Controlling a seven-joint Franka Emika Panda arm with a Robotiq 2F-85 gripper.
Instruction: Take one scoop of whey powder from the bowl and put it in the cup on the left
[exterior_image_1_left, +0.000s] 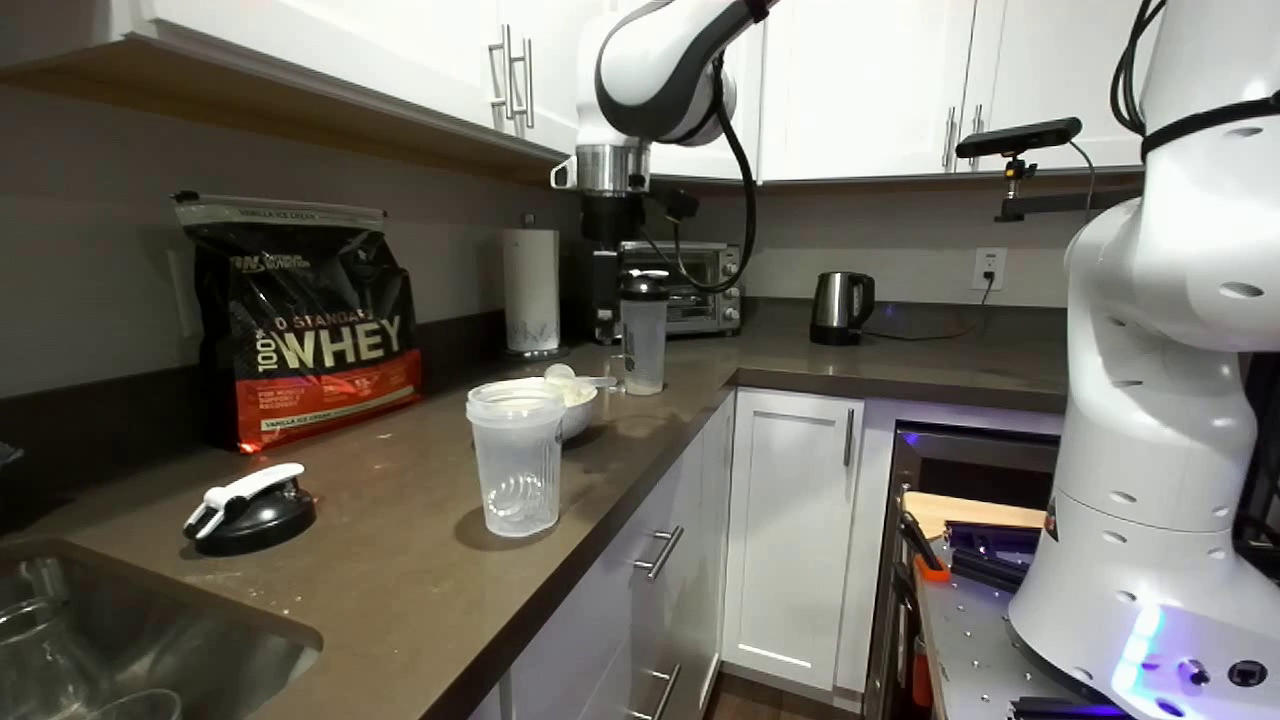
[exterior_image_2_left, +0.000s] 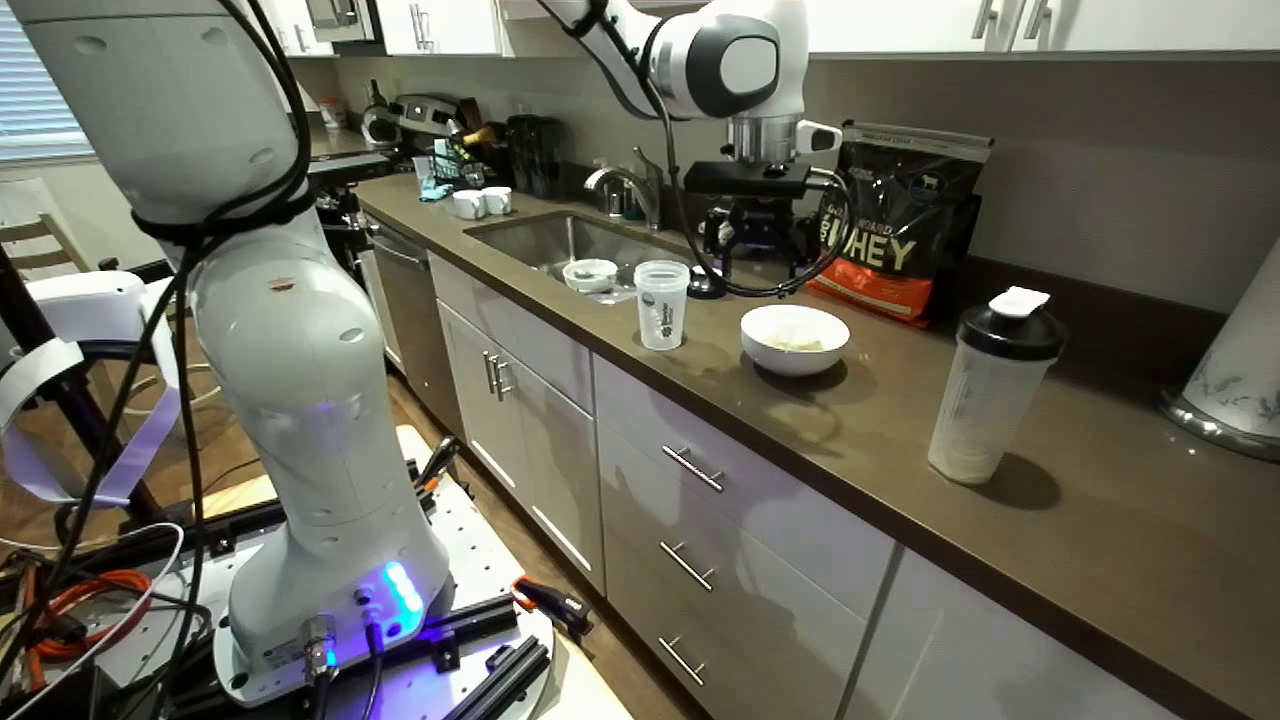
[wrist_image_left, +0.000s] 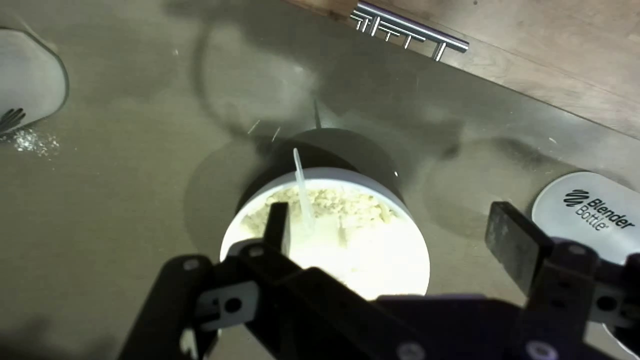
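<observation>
The white bowl (exterior_image_1_left: 580, 418) of pale powder stands on the counter; it also shows in an exterior view (exterior_image_2_left: 795, 362) and the wrist view (wrist_image_left: 335, 173). The cream scoop (exterior_image_1_left: 562, 373) lies in the powder, its thin handle (wrist_image_left: 301, 186) sticking out over the rim. The clear cup (exterior_image_1_left: 517, 470) stands upright beside the bowl; it also shows in an exterior view (exterior_image_2_left: 661, 308) and at the wrist view's right edge (wrist_image_left: 590, 212). My gripper (exterior_image_2_left: 757, 272) is open and empty above the bowl. In the wrist view its fingers (wrist_image_left: 387, 225) are wide apart, the left one over the bowl.
A black-lidded shaker bottle (exterior_image_2_left: 990, 400) stands on the bowl's other side. A whey bag (exterior_image_1_left: 310, 335) leans against the wall. A loose black lid (exterior_image_1_left: 255, 510) lies near the sink (exterior_image_1_left: 190, 630). A paper towel roll (exterior_image_1_left: 532, 290) and toaster oven (exterior_image_1_left: 695, 275) stand behind.
</observation>
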